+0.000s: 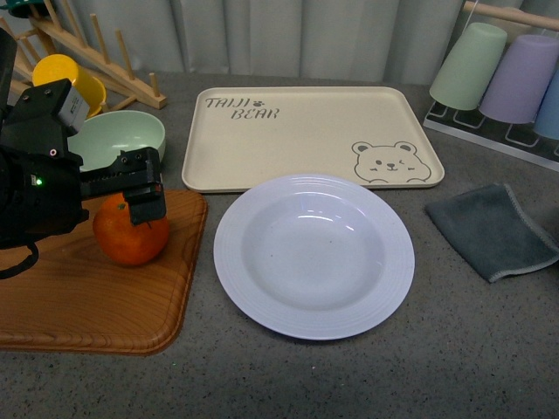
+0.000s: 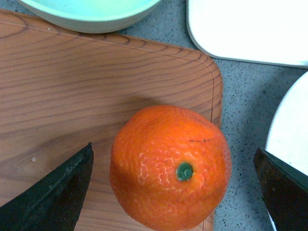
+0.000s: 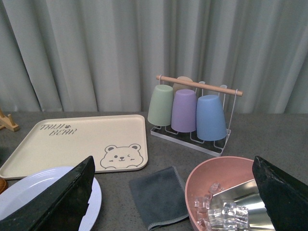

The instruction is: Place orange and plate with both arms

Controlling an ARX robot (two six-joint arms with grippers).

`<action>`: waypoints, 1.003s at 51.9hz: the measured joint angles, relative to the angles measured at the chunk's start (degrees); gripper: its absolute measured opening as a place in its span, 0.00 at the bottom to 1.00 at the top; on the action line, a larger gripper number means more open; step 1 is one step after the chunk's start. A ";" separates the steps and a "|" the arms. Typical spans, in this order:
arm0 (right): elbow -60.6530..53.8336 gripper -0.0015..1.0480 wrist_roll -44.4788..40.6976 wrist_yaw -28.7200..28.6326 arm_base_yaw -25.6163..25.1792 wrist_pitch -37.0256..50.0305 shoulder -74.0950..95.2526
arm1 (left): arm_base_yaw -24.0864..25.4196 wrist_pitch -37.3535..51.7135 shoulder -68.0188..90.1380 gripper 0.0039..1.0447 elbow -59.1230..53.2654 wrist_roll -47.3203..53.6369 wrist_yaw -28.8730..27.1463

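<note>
The orange point(image 1: 131, 234) rests on the right part of a wooden board point(image 1: 79, 301). My left gripper point(image 1: 140, 202) hangs just above it, open, and in the left wrist view the two dark fingers stand either side of the orange point(image 2: 171, 168), apart from its skin, stem dot facing the camera. The pale lavender-white plate point(image 1: 236, 262) lies empty on the grey counter to the right of the board; its edge shows as plate point(image 2: 291, 125) and plate point(image 3: 29, 192). My right gripper point(image 3: 175, 202) is open, raised over the counter's right side, out of the front view.
Behind the plate lies the beige bear tray point(image 1: 306, 131). A pale green bowl point(image 1: 122, 140), a yellow mug point(image 1: 70, 78) and a wooden rack point(image 1: 96, 52) stand back left. A grey cloth point(image 1: 489, 229) and cup rack point(image 1: 507, 83) are right. A pink bowl with ice point(image 3: 211, 178) sits near the right gripper.
</note>
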 joint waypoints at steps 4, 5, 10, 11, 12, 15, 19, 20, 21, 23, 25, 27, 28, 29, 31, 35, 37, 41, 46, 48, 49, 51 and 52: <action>0.00 0.91 0.00 0.00 0.00 0.00 0.00 | 0.00 -0.11 0.59 0.94 0.11 0.11 0.17; 0.00 0.91 0.00 0.00 0.00 0.00 0.00 | 0.00 -0.13 0.76 0.94 0.13 0.11 0.22; 0.00 0.91 0.00 0.00 0.00 0.00 0.00 | 0.00 -0.31 1.49 0.94 0.28 0.24 0.22; 0.00 0.91 0.00 0.00 0.00 0.00 0.00 | 0.00 -0.33 1.62 0.94 0.28 0.24 0.24; 0.00 0.91 0.00 0.00 0.00 0.00 0.00 | 0.00 -0.35 1.68 0.94 0.28 0.24 0.28; 0.00 0.91 0.00 0.00 0.00 0.00 0.00 | 0.00 -0.50 1.84 0.94 0.31 0.28 0.44; 0.00 0.91 0.00 0.00 0.00 0.00 0.00 | 0.00 -0.50 1.90 0.91 0.31 0.33 0.68; 0.00 0.91 0.00 0.00 0.00 0.00 0.00 | 0.00 -0.50 1.90 0.89 0.31 0.33 0.72; 0.00 0.91 0.00 0.00 0.00 0.00 0.00 | 0.00 -0.50 1.90 0.86 0.31 0.35 0.81; 0.00 0.91 0.00 0.00 0.00 0.00 0.00 | 0.00 -0.48 1.90 0.80 0.31 0.33 0.96; 0.00 0.91 0.00 0.00 0.00 0.00 0.00 | 0.00 -0.48 1.90 0.75 0.31 0.33 1.05; 0.00 0.91 0.00 0.00 0.00 0.00 0.00 | 0.00 -0.48 1.90 0.71 0.31 0.35 1.05; 0.00 0.91 0.00 0.00 0.00 0.00 0.00 | 0.00 -0.46 1.90 0.69 0.31 0.46 0.96; 0.00 0.91 0.00 0.00 0.00 0.00 0.00 | 0.00 -0.42 1.90 0.68 0.28 0.57 0.92; 0.00 0.91 0.00 0.00 0.00 0.00 0.00 | -0.02 -0.15 1.92 0.65 0.28 0.79 0.55; 0.00 0.91 0.00 0.00 0.00 0.00 0.00 | -0.09 -0.02 1.92 0.63 0.28 0.90 0.09; 0.00 0.91 0.00 0.00 0.00 0.00 0.00 | -0.09 -0.02 1.81 0.63 0.28 0.85 0.07; 0.00 0.91 0.00 0.00 0.00 0.00 0.00 | -0.22 -0.13 1.25 0.62 0.22 0.72 -0.28; 0.00 0.91 0.00 0.00 0.00 0.00 0.00 | -1.81 -0.92 -2.27 0.62 0.17 -0.90 -0.79; 0.00 0.91 0.00 0.00 0.00 0.00 0.00 | -3.06 -1.09 -3.52 0.62 0.37 -1.64 -1.18; 0.00 0.91 0.00 0.00 0.00 0.00 0.00 | -3.39 -1.16 -3.76 0.62 0.48 -1.90 -1.20; 0.00 0.91 0.00 0.00 0.00 0.00 0.00 | -4.96 -1.31 -4.44 0.62 0.98 -2.78 -1.49; 0.00 0.91 0.00 0.00 0.00 0.00 0.00 | -5.88 -1.33 -4.57 0.62 1.36 -3.17 -1.51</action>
